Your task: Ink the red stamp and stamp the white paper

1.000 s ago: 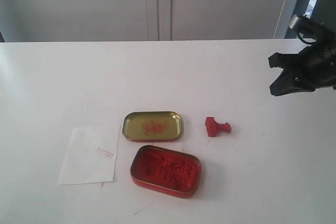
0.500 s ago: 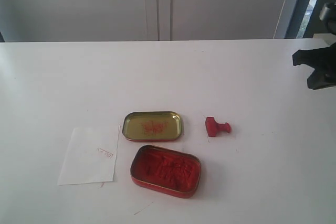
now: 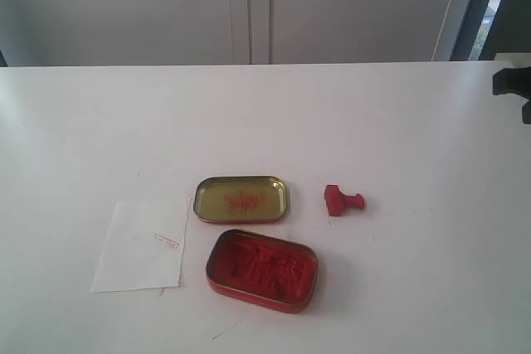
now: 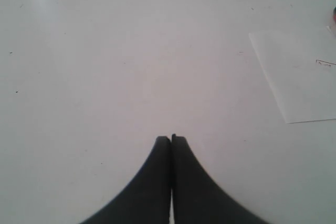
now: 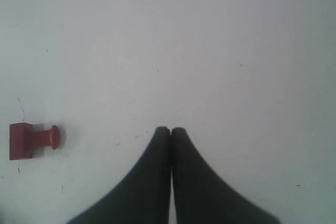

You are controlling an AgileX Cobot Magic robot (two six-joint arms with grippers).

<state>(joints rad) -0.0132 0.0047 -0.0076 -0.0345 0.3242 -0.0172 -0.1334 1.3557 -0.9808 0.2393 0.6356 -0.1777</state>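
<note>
Both the right gripper [image 5: 170, 129] and left gripper [image 4: 171, 139] have jaws pressed together, holding nothing. The red stamp [image 3: 342, 201] lies on its side, right of the gold tin lid [image 3: 241, 199]. The white paper [image 3: 141, 244], seemingly faintly marked red, lies left of the ink tin [image 3: 262, 269].

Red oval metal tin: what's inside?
The red oval metal tin is open and filled with lumpy red ink paste. The paste covers the tin's floor, so anything beneath it cannot be seen.
</note>
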